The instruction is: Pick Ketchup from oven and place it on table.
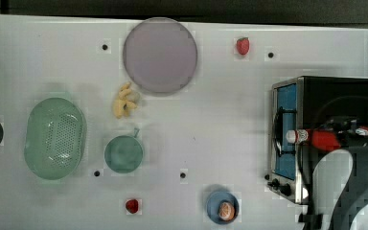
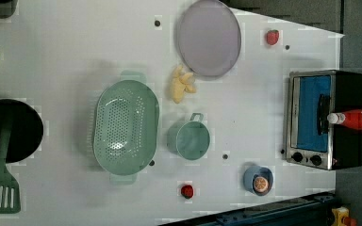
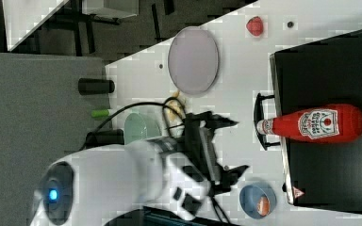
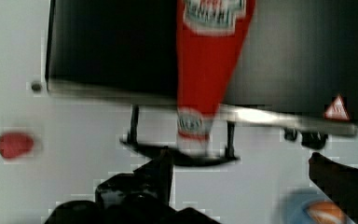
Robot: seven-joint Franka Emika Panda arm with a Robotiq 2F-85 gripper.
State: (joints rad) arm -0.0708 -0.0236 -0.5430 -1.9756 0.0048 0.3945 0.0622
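The ketchup (image 1: 323,139) (image 3: 318,123), a slim red bottle with a white cap, lies on its side on the black top of the oven (image 1: 335,93) (image 3: 330,61). Its cap juts over the front edge above the door handle. In the left view the ketchup (image 2: 356,118) lies across the oven (image 2: 311,113) the same way. My gripper (image 3: 240,146) is open with nothing between its fingers. In the wrist view the gripper (image 4: 242,172) hangs above the oven's front, with the ketchup (image 4: 209,60) and the oven (image 4: 112,46) below. The white table (image 1: 211,110) carries it all.
A grey-lilac plate (image 1: 159,55), a green colander (image 1: 55,138), a green cup (image 1: 123,153) and a yellowish item (image 1: 124,100) lie on the top view's left and middle. One of the two strawberries (image 1: 242,46) (image 1: 132,206) and a blue bowl (image 1: 223,207) lie nearer the oven.
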